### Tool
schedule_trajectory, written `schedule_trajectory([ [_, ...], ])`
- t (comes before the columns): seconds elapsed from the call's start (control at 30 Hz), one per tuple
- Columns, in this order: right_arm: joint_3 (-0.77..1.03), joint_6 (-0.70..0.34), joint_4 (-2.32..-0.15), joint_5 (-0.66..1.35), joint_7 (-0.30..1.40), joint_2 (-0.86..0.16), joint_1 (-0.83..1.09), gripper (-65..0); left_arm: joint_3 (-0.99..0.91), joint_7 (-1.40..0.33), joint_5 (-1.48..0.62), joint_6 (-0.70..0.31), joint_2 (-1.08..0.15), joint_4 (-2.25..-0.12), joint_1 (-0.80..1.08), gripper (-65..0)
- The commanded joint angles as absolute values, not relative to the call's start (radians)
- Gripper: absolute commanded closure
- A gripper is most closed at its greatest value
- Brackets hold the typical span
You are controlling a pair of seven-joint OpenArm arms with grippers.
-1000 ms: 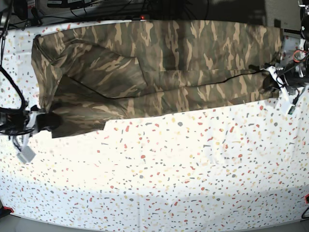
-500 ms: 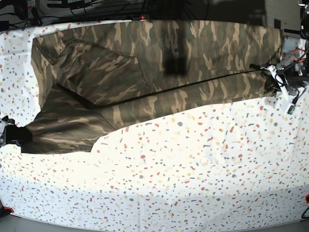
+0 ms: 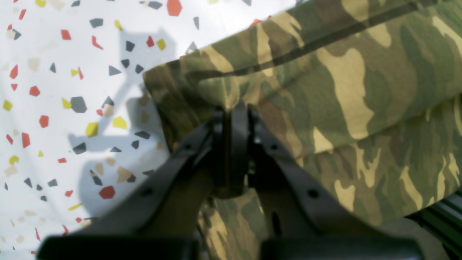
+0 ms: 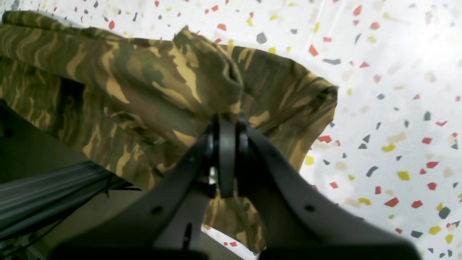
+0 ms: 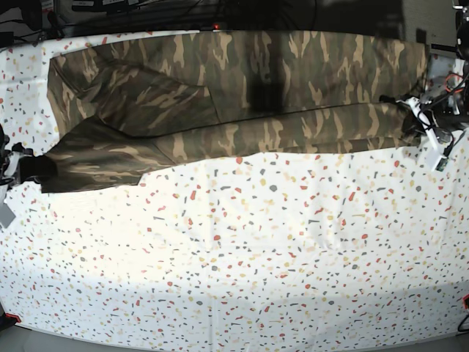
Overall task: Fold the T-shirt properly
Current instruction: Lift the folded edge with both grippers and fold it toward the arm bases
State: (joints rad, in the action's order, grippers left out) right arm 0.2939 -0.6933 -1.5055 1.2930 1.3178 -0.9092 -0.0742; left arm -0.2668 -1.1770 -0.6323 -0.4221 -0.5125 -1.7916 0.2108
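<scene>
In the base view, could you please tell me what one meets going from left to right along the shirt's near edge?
Right gripper → T-shirt → left gripper, both pinching the cloth in the air above the speckled table cover.

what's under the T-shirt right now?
The T-shirt lies partly on the white speckled tablecloth, which shows on the near side and at the left edge. Whatever lies beneath the cloth itself is covered and cannot be seen.

Item: your table, covered by a white cloth speckled with red, yellow and grey flecks. On it you have one T-shirt, camouflage green, brown and tan, spread in a long band along the far edge, reaching nearly from the left edge to the right edge. The near half shows only speckled cloth.
</scene>
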Motion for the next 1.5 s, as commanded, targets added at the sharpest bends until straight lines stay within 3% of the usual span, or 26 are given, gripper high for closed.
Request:
schedule_trajectory([
  [0.0,0.308,-0.698,-1.517,1.306,1.304,-0.942,-0.090,0.0,-0.276,-1.184,-0.632,-0.424,-0.532,-1.808,0.202,0.0],
  [0.03,0.308,-0.698,-1.517,1.306,1.304,-0.942,-0.091,0.0,-0.276,-1.186,-0.632,-0.440,-0.532,-1.808,0.202,0.0],
  [0.13,0.308,-0.698,-1.517,1.305,1.304,-0.942,-0.091,0.0,-0.276,-1.186,-0.628,-0.488,-0.532,-1.808,0.202,-17.7],
  [0.2,0.308,-0.698,-1.517,1.305,1.305,-0.942,-0.091,0.0,-0.276,-1.187,-0.628,-0.492,-0.533,-1.808,0.202,-23.4],
  [0.43,0.308,-0.698,-1.517,1.302,1.305,-0.942,-0.069,0.0,-0.276,-1.171,-0.629,-0.528,-0.532,-1.808,0.202,-23.7],
  [0.73,0.307,-0.698,-1.517,1.306,1.306,-0.933,0.162,0.0,-0.276,-0.971,-0.701,-0.532,-0.531,-1.810,0.202,-23.7],
  [1.03,0.307,-0.698,-1.517,1.074,1.301,-0.860,0.303,0.0,-0.276,-0.980,-0.753,-0.562,-0.493,-1.853,0.202,-23.6],
  [1.2,0.307,-0.698,-1.517,0.862,1.111,-0.859,0.370,0.0,-0.276,-1.002,-0.754,-0.562,-0.493,-1.853,0.202,-23.6],
  [1.47,0.307,-0.698,-1.517,0.849,1.055,-0.855,0.372,0.0,-0.276,-1.100,-0.876,-0.562,-0.486,-1.853,0.219,-23.6],
])
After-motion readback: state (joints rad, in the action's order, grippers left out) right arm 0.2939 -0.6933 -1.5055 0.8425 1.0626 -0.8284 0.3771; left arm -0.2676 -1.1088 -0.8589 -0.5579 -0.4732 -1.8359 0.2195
